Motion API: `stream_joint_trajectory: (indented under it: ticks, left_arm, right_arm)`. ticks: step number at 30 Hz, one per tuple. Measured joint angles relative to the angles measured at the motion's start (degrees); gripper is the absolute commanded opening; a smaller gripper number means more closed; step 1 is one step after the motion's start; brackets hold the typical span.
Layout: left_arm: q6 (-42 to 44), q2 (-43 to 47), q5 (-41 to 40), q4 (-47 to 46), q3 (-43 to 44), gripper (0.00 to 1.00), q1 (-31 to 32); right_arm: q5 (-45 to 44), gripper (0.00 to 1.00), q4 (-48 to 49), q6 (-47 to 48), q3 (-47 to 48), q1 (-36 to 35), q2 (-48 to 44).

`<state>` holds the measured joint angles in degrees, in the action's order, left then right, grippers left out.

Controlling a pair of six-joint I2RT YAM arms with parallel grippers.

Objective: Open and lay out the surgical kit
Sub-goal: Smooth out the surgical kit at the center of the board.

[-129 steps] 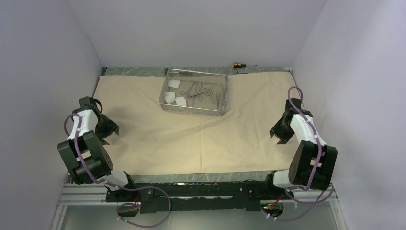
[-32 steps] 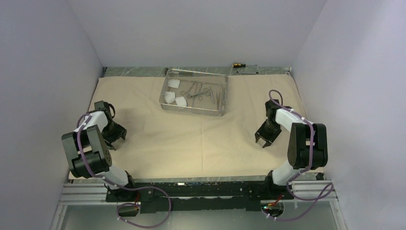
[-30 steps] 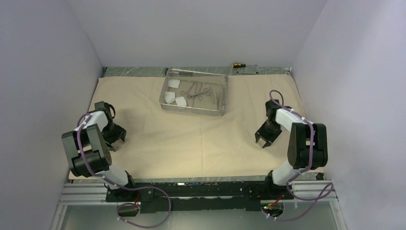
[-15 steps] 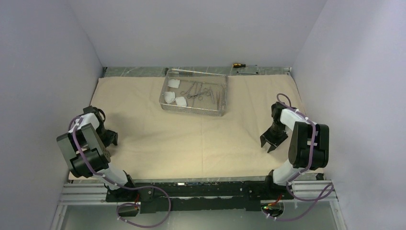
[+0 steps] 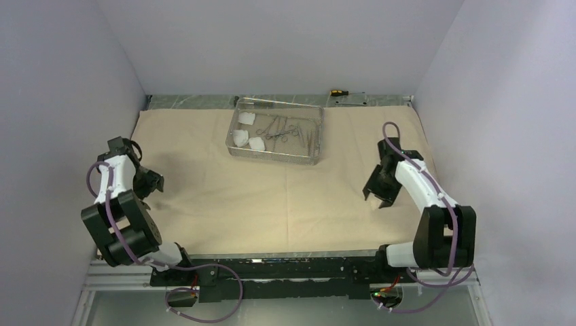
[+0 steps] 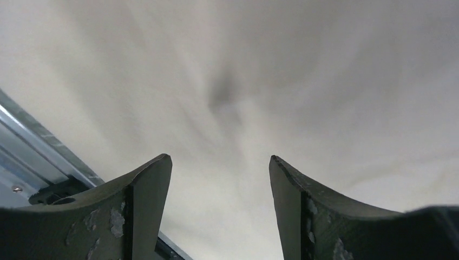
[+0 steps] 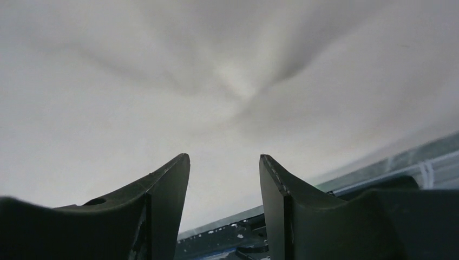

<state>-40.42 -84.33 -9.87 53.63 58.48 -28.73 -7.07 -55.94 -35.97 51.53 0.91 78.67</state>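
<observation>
The beige wrap cloth point(image 5: 272, 197) lies spread flat over most of the table. On its far middle stands the wire-mesh tray point(image 5: 318, 139). The tray holds three white gauze pads point(image 5: 257, 143) on its left, ring-handled clamps point(image 5: 282, 130) in the middle and slim tweezers point(image 5: 309, 136) on the right. My left gripper point(image 5: 153, 183) hovers open over the cloth's left side, with nothing between its fingers point(image 6: 146, 200). My right gripper point(image 5: 377, 197) hangs open over the cloth's right side and is also empty. Both wrist views show cloth point(image 6: 227, 81) point(image 7: 216, 81) and the table's edge past the open left gripper point(image 6: 219, 158) and right gripper point(image 7: 224, 157).
A yellow-handled screwdriver point(image 5: 337, 91) lies on the bare table strip behind the cloth. Walls close in on the left, right and back. The metal table edge point(image 6: 32, 157) shows beside my left fingers, and the front rail point(image 7: 379, 162) beside my right ones.
Both arms have lifted and shifted slightly. The left gripper has barely moved over the cloth's left side. The right gripper's jaws have spread a little wider. The tray has not moved.
</observation>
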Motion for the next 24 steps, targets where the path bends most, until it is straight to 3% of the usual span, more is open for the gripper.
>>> stream_joint_trajectory:
  ticks: [5, 10, 16, 24]
  left_arm:
    - [0.5, 4.5, 6.2, -0.1, -1.2, 0.58, 4.8]
    - [-2.9, 7.3, 11.7, -0.6, -9.1, 0.49, 8.9]
    - [-7.4, 7.6, 12.6, 0.8, -16.5, 0.47, 9.3]
    - [-10.1, 5.0, 8.5, 1.9, -16.0, 0.48, 9.3]
  right_arm:
    - [7.5, 0.50, 3.8, 2.0, -1.9, -9.4, -3.5]
    - [11.7, 0.42, 4.7, 2.2, -5.7, -16.2, -1.9]
    - [13.7, 0.39, 4.8, 2.4, -8.0, -20.9, 3.4]
    - [14.6, 0.38, 4.1, 3.5, -8.3, -22.6, 9.2]
